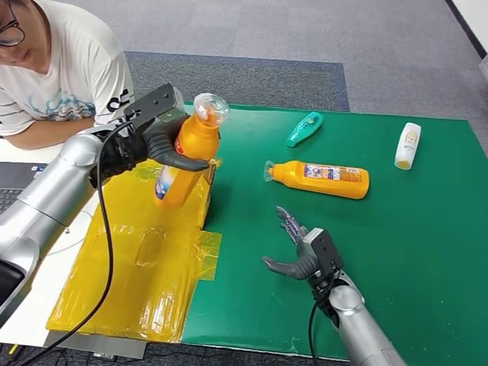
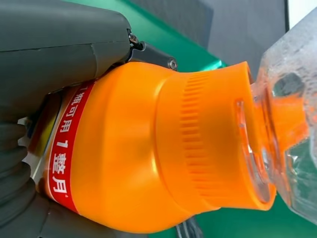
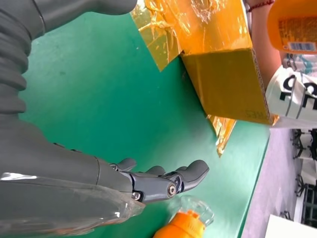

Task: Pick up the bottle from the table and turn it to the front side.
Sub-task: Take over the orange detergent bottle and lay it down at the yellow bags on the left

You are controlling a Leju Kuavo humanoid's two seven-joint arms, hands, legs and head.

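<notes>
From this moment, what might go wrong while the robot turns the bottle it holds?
1. The left hand grips the held orange bottle high on its body, tilted above the yellow box; it might slip while being turned.
2. A person leans close beside the left arm, so a wide swing might touch them.
3. The right hand hovers open near the lying orange bottle and could nudge it.

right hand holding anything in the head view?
No. The right hand hovers over the green table with fingers spread and empty; the second orange bottle lies apart.
</notes>
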